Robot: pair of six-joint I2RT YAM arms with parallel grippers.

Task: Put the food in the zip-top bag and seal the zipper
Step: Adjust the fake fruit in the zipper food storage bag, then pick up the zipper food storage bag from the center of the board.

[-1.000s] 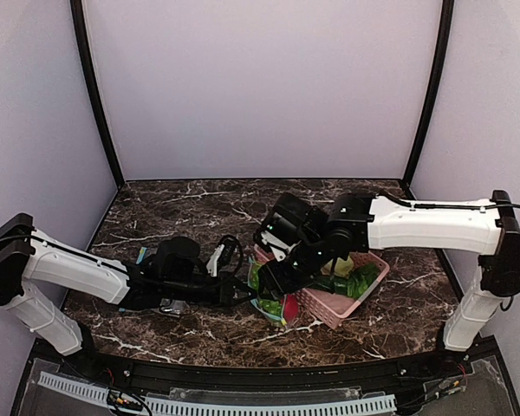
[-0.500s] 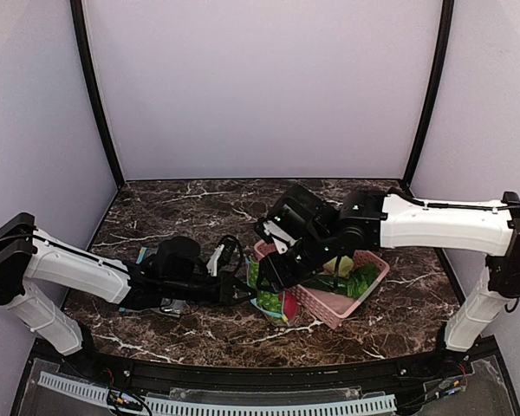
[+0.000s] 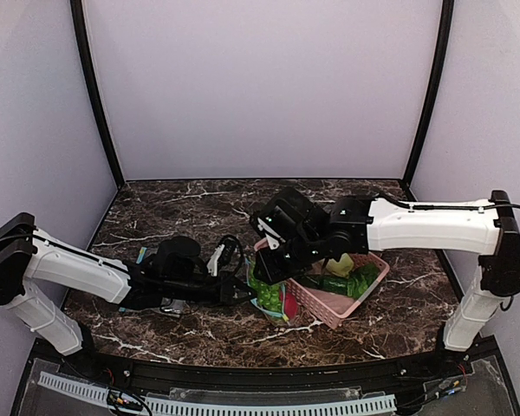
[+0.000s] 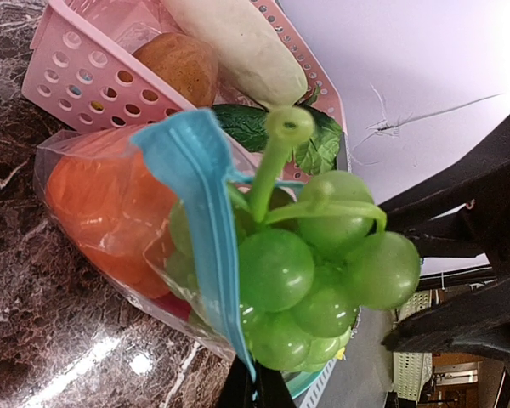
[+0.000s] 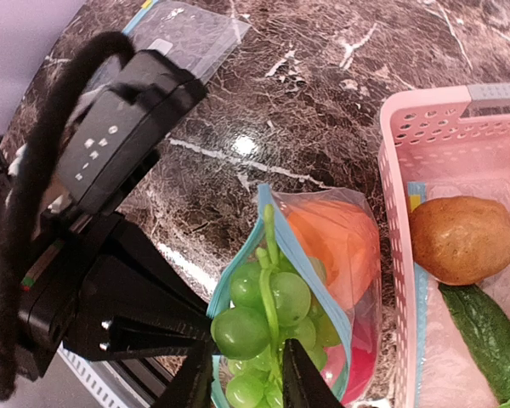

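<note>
The clear zip-top bag (image 5: 363, 285) stands open-mouthed between the arms, against the pink basket. Inside it are an orange fruit (image 5: 340, 238) and a red piece (image 5: 367, 361). The green grape bunch (image 5: 272, 297) sits in the bag's mouth, its stem sticking up and out. My right gripper (image 5: 246, 382) reaches down with its fingers still partly open at the lower grapes. My left gripper (image 4: 257, 393) is shut on the light blue zipper (image 4: 200, 195) and holds that edge of the mouth up. In the top view, the left gripper (image 3: 245, 291) and right gripper (image 3: 273, 273) meet at the bag (image 3: 277, 305).
The pink slatted basket (image 5: 393, 161) lies right of the bag and holds a brown potato-like piece (image 5: 463, 238), a green cucumber (image 5: 484, 336) and leafy greens (image 3: 357, 279). A second clear bag (image 5: 187, 34) lies flat on the marble behind my left arm.
The right gripper's jaws have narrowed around the grape bunch, and its wrist has shifted slightly back and left. The left arm has not moved.
</note>
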